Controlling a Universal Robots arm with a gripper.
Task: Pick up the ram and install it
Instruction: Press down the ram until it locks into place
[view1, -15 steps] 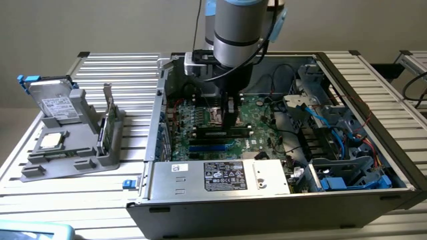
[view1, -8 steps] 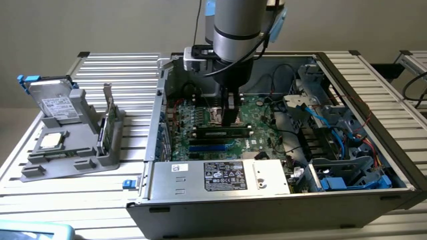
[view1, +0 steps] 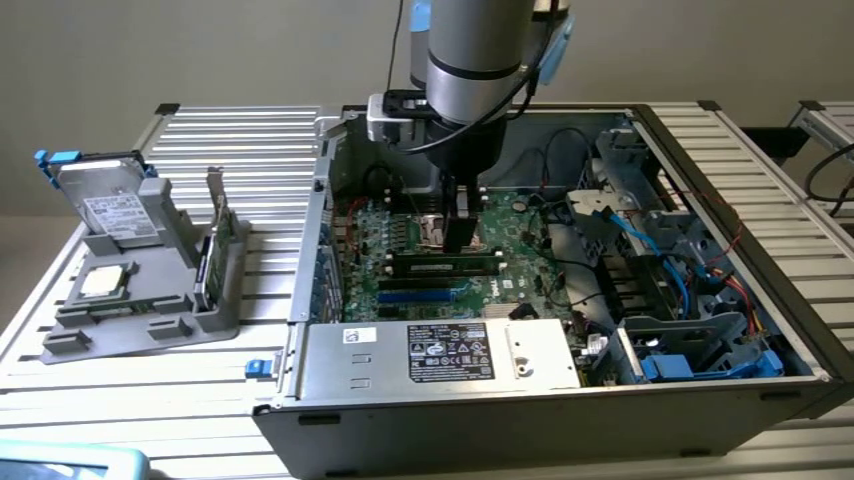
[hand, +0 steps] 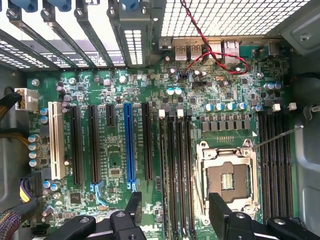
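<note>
Because the computer case (view1: 400, 420) walls in the processor socket (view1: 430, 232) on all sides, with cables looping near it, any travel of the arm (view1: 467, 60) over the socket is best made vertical, a judgement from how little room shows. Around the socket spreads the motherboard (hand: 115, 165). The bank of 4 memory slots (hand: 176, 165) runs just beside the socket, between it and the blue expansion slot (hand: 129, 145).

Well apart from the socket, outside the case, sits a grey holder (view1: 134, 335) with a thin board (view1: 220, 255) standing on edge in it. Whether that is another stick cannot be told.

The gripper (hand: 175, 200) hangs just beside the socket, over the slot bank, its 2 fingers (hand: 134, 210) spread wide with nothing between them. The ram (view1: 447, 267) stands upright in a slot just beside the socket, directly under the claw, with its pale label facing the exterior camera.

The ram appears installed, so the step in hand reads as the release. Doing it well probably means having the fingers clear of the stick's top edge, so nothing drags it out of the slot, and checking that it sits level along its length. Whether the small end latches (hand: 161, 114) near the socket are closed is too fine to tell.
</note>
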